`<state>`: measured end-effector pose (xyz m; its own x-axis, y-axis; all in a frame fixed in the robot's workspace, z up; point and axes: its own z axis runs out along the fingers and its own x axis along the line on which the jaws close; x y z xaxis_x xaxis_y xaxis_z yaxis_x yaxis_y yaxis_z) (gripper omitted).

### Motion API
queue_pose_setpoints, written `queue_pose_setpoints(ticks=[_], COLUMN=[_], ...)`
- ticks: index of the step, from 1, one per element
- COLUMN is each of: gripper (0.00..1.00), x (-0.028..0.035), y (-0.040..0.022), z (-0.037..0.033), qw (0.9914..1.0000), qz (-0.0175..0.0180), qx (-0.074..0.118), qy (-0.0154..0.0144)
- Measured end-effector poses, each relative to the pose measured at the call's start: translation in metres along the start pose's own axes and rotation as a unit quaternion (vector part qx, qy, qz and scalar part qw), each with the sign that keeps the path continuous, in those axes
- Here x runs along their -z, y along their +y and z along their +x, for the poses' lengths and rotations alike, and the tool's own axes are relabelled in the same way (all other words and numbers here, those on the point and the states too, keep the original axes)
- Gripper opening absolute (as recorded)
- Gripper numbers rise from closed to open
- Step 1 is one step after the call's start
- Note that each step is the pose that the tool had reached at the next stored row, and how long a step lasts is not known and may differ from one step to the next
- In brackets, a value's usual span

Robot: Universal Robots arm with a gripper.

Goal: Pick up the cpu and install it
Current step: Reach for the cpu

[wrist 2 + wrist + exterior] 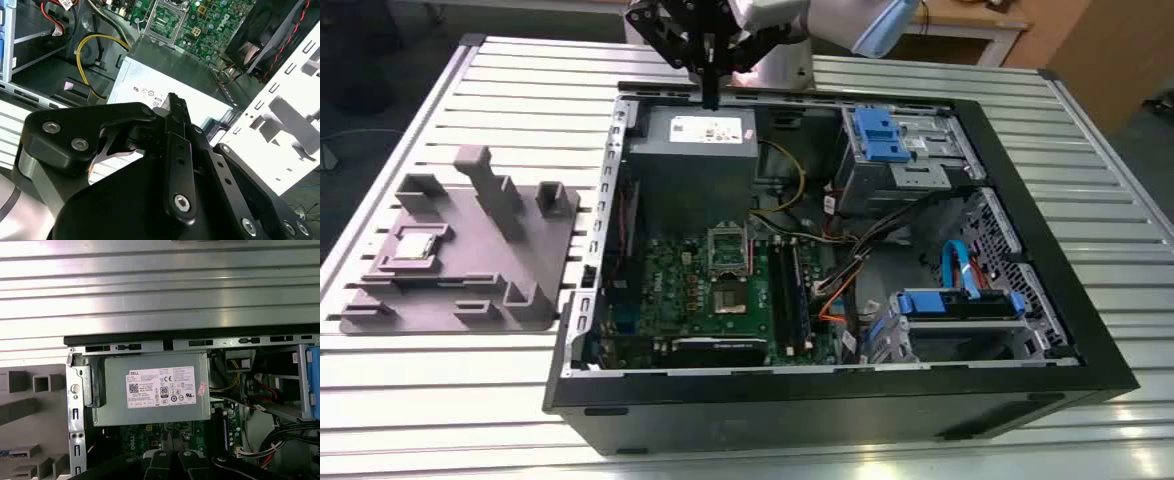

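We see a grey metal power supply box [152,395] with a white label sitting inside the open black computer case [200,335], against the wall that borders the ribbed silver metal counter [160,285]. Our black tool [167,444] hangs over the box, beyond the green circuit board [134,437]. A grey moulded tray [17,411] lies just outside the case.

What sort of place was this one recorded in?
Probably a robotics lab or test bench, not an office: a slotted metal table carries an open PC case and a grey moulded tray, and the gripper hangs over the case's far edge.
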<state>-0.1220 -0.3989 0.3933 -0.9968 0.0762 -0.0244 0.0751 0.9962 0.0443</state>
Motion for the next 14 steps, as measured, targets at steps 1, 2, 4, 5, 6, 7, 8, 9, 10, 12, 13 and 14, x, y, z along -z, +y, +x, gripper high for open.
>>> queue_pose_setpoints(ticks=[1, 2, 4, 5, 6, 7, 8, 9, 10, 12, 13, 14], gripper=[0.10, 0.10, 0.10, 0.10, 0.10, 0.10, 0.10, 0.10, 0.10, 0.10, 0.10, 0.10], x=[0.0000, 0.0000, 0.0000, 0.0000, 0.0000, 0.0000, 0.0000, 0.0000, 0.0000, 0.0000, 0.0001, 0.0001], y=[0.0000, 0.0000, 0.0000, 0.0000, 0.0000, 0.0000, 0.0000, -0.0001, -0.0001, -0.0002, -0.0003, -0.0003], z=[0.0000, 0.0000, 0.0000, 0.0000, 0.0002, 0.0003, 0.0005, 0.0008, 0.0014, 0.0026, 0.0035, 0.0043], qw=[1.00000, 1.00000, 1.00000, 1.00000, 1.00000, 1.00000, 1.00000, 1.00000, 1.00000, 1.00000, 1.00000, 1.00000], qz=[0.0000, 0.0000, 0.0000, 0.0000, 0.0000, 0.0000, 0.0000, 0.0000, 0.0000, -0.0001, 0.0000, 0.0000], qx=[0.000, 0.000, 0.000, 0.000, 0.000, 0.000, 0.000, 0.000, 0.000, 0.000, 0.000, 0.000], qy=[0.0000, 0.0000, 0.0000, 0.0000, 0.0000, 0.0000, 0.0000, 0.0000, 0.0000, 0.0000, 0.0000, 0.0000])
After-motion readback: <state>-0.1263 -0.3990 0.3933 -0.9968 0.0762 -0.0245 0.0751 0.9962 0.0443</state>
